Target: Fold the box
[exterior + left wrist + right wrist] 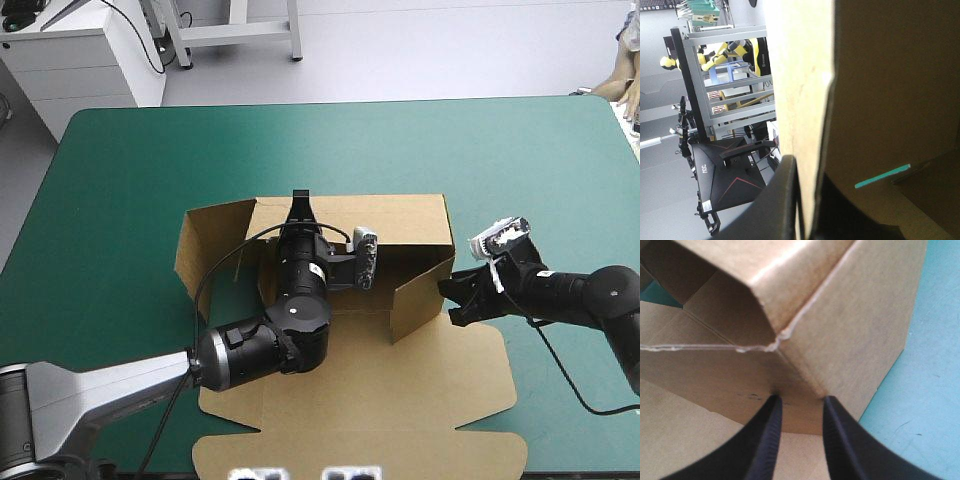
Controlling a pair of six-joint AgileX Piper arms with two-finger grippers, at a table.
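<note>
On the teal-green cover (120, 180) – far wall of the box (400, 370) pinched by the left gripper (300, 201), right gripper (452, 301) narrowly parted at its right wall.

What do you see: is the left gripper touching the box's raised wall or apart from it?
Touching. The left wrist view shows an edge of the box pinched between the fingers of the left gripper, no gap.
</note>
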